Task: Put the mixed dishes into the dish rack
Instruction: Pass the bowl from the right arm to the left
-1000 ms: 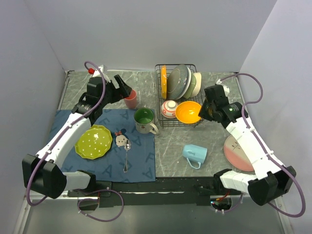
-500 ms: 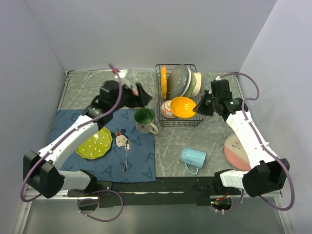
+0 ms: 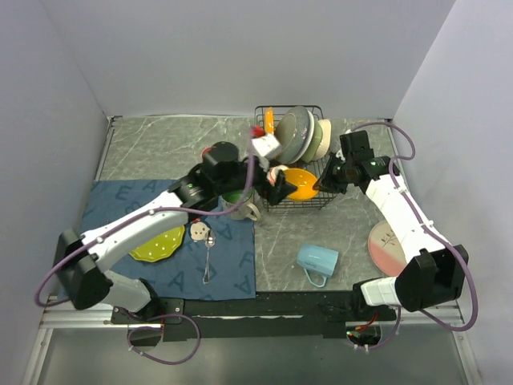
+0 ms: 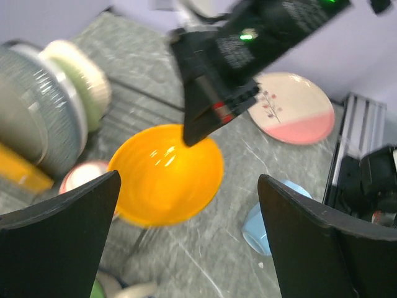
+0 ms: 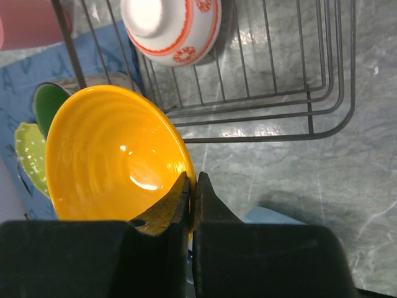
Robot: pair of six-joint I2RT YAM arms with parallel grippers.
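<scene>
The black wire dish rack [image 3: 314,200] holds an orange plate, grey plates [image 3: 293,132] and a cream bowl upright, plus a small red-patterned dish [image 5: 170,25]. My right gripper [image 5: 192,186] is shut on the rim of an orange bowl [image 3: 301,183] and holds it tilted over the rack's front edge. My left gripper [image 3: 282,189] is open and empty, just left of that bowl [image 4: 164,174], with fingers [image 4: 56,239] wide apart. A lime-green plate [image 3: 156,242] and a green mug [image 5: 46,102] sit on the blue mat. A pink and cream plate [image 3: 393,245] lies at the right.
A light blue mug [image 3: 318,261] lies on its side on the grey table in front of the rack. A metal spoon [image 3: 208,257] and a small utensil lie on the blue cloth mat [image 3: 232,265]. A pink cup [image 5: 25,25] shows beside the rack.
My left arm has swung right from the pink cup to the rack's front, beside the orange bowl. My right gripper has lowered the bowl and tilted it at the rack's front edge.
</scene>
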